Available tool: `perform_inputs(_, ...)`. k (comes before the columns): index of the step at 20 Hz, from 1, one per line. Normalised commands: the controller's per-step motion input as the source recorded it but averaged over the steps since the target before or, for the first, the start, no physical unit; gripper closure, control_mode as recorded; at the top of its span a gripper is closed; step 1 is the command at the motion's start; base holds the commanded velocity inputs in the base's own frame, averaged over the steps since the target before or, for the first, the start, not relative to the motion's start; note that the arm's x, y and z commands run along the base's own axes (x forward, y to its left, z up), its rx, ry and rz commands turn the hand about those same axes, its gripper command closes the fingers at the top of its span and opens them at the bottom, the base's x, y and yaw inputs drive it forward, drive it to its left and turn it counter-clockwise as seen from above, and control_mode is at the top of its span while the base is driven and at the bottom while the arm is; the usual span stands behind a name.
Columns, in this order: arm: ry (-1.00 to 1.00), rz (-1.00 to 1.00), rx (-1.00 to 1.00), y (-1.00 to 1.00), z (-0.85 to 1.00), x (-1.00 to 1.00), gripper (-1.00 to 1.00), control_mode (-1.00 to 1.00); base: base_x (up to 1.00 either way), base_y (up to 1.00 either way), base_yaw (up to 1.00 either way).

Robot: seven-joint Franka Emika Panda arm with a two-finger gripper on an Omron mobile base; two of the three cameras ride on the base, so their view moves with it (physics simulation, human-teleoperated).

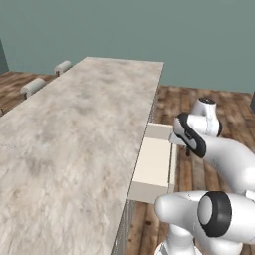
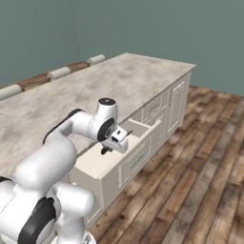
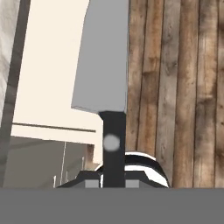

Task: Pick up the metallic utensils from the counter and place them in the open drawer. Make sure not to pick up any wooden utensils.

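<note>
The hand view gives what the base cameras cannot: a kitchen knife, grey blade reaching up the frame and black handle running down the middle to the bottom edge, where the gripper is clenched on it. Behind the blade lie the cream inside of the open drawer on the left and the wooden plank floor on the right.

In the right base view the gripper hangs at centre frame over the drawer, which juts from the island toward the floor. In the left base view the drawer sits at centre right, just beside the marble counter edge, with the arm to its right.
</note>
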Motion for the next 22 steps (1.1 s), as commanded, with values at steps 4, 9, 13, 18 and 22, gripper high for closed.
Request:
perform_inputs(4, 0.00, -0.03, 0.00, 0.00, -0.30, 0.33, 1.00, -1.00, 0.00, 0.00, 0.00)
perform_inputs(9, 0.00, -0.03, 0.00, 0.00, -0.25, 0.33, 1.00, -1.00, 0.00, 0.00, 0.00)
perform_inputs(13, 0.00, -0.02, 0.00, 0.00, -0.23, 0.36, 1.00, -1.00, 0.00, 0.00, 0.00)
perform_inputs(18, 0.00, -0.03, 0.00, 0.00, -0.19, 0.35, 1.00, -1.00, 0.00, 0.00, 0.00)
perform_inputs(22, 0.00, -0.02, 0.00, 0.00, -0.23, 0.34, 1.00, -1.00, 0.00, 0.00, 0.00)
